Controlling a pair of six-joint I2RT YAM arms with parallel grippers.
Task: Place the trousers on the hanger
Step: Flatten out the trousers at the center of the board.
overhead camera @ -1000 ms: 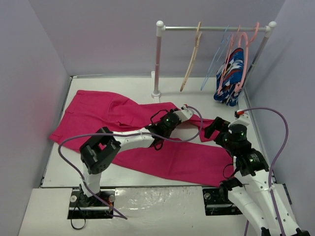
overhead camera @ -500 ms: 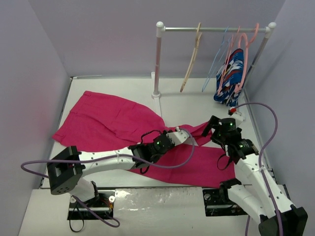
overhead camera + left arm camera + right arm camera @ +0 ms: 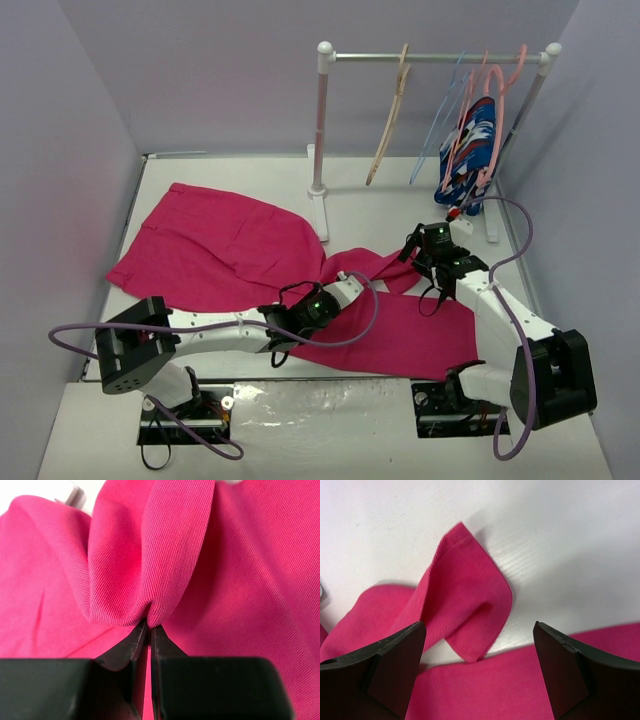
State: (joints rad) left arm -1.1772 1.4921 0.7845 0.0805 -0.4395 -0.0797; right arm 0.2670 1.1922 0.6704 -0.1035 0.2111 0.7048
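Trousers lie spread across the worktop. The left end effector is pinched tight on a raised fold of them. The right end effector gapes wide and empty over a folded-back leg end. Several hangers hang on the rail, well apart.

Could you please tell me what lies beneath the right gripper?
Beneath the right gripper, a folded leg end of the trousers lies on the white table. What the cloth covers cannot be seen.

Bright even light, soft shadows, sheen on near table, trousers weave sharp, fingers dark.
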